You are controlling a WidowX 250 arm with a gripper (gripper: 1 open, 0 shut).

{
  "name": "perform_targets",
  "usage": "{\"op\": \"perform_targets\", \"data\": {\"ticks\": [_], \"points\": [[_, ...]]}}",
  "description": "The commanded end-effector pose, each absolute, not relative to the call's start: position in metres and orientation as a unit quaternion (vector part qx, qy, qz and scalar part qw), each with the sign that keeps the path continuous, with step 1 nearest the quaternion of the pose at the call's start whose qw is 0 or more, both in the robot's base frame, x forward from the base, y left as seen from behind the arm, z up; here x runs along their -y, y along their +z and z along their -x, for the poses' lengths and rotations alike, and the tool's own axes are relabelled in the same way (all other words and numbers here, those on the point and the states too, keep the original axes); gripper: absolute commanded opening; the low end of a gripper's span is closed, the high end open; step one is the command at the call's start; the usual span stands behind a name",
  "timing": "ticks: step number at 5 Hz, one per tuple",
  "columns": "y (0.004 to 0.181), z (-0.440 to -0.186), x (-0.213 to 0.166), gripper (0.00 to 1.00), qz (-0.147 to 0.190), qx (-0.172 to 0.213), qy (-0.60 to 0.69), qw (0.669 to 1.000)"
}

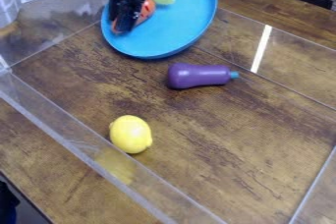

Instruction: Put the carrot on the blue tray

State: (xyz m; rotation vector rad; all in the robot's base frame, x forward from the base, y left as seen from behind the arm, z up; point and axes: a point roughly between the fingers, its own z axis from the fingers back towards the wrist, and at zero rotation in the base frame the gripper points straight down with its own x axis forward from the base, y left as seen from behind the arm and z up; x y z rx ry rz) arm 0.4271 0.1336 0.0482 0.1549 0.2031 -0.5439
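work surface: a dark brown wooden table with visible grain, worn in patches. clear acrylic walls enclose the table, one running diagonally along its near left side, another at its far left. a whitish strip stands on the clear acrylic wall at the table's far right. beyond the table's near left corner lies a dark, indistinct area.

we see the blue tray at the table's far edge, the carrot on its left part; eggplant mid-table, lemon toward the near edge.
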Motion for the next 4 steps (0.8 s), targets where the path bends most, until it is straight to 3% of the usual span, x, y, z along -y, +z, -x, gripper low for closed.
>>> {"op": "perform_targets", "data": {"ticks": [1,3,4], "points": [[0.092,-0.433,-0.133,0.0,-0.104,-0.057,-0.269,0.956],[0.099,-0.424,-0.156,0.0,-0.112,-0.062,-0.259,0.957],[0.089,-0.42,-0.162,0.0,-0.118,-0.064,-0.268,0.954]]}}
